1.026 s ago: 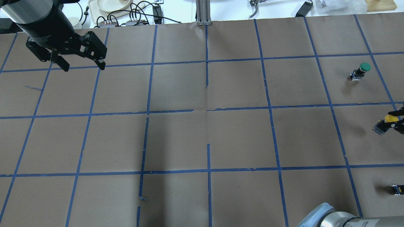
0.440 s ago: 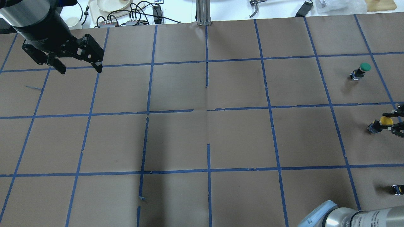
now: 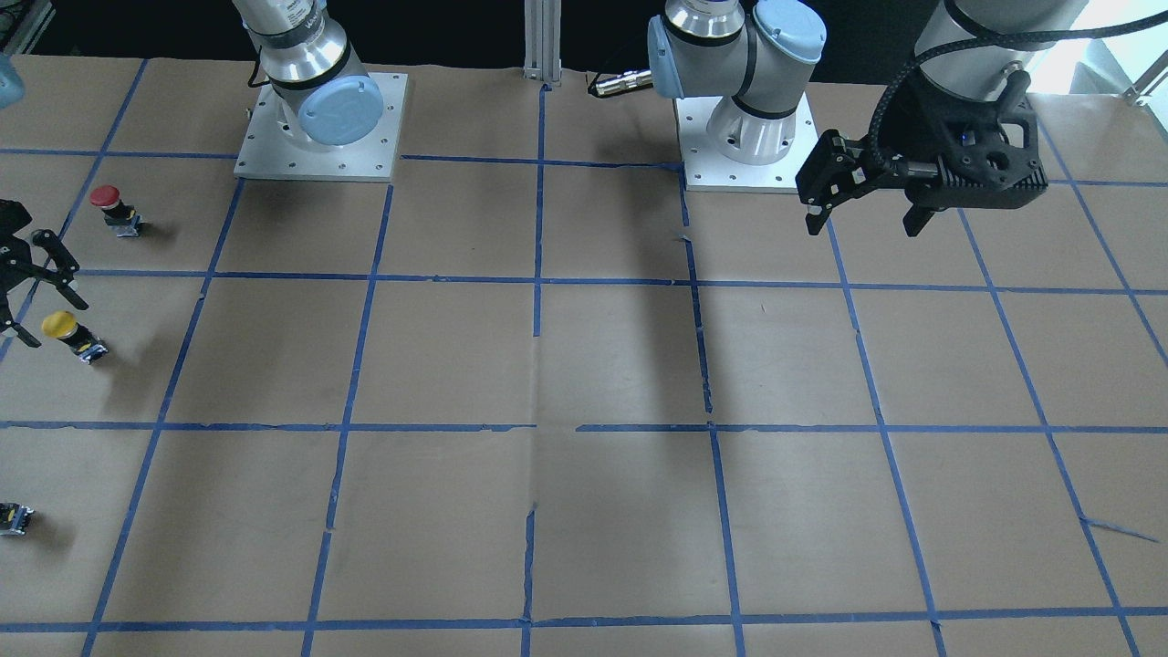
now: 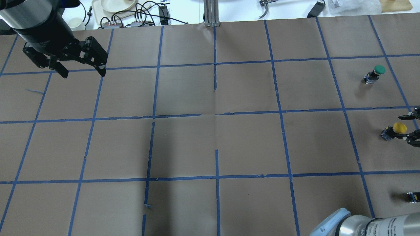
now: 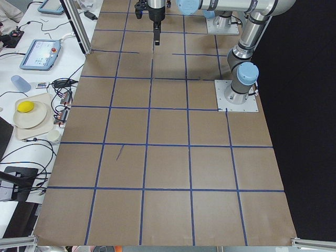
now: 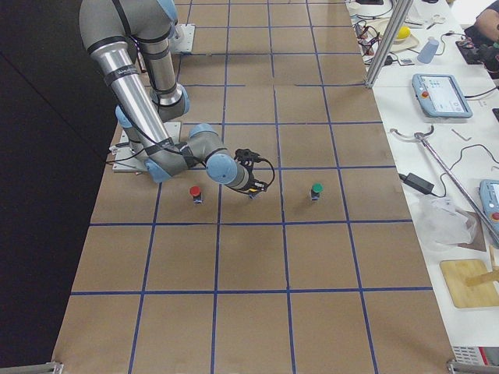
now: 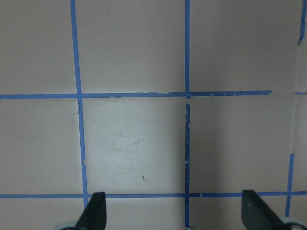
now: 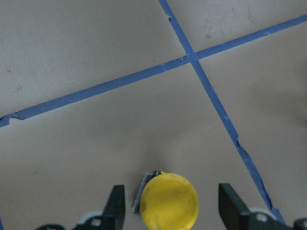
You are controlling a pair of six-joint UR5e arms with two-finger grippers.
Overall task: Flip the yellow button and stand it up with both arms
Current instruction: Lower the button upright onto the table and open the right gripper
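The yellow button [image 4: 394, 129] stands cap up on the brown paper near the table's right edge, free of both fingers. It also shows in the front-facing view [image 3: 66, 329] and the right wrist view [image 8: 169, 201]. My right gripper [image 4: 403, 127] is open, with one finger on each side of the button [image 3: 55, 321] [image 8: 171, 208]. My left gripper [image 4: 83, 72] is open and empty, high over the far left of the table [image 3: 862, 226] [image 7: 175, 213].
A green button [image 4: 375, 72] stands beyond the yellow one. A red button [image 3: 111, 205] stands nearer the robot. A small dark block [image 4: 412, 196] is cut by the overhead view's right edge. Both arm bases [image 3: 319, 146] are bolted at the robot's side.
My right gripper has opened and let go of the yellow button, which was tilted in its fingers and now stands on the paper. My left gripper drifted slightly left and back.
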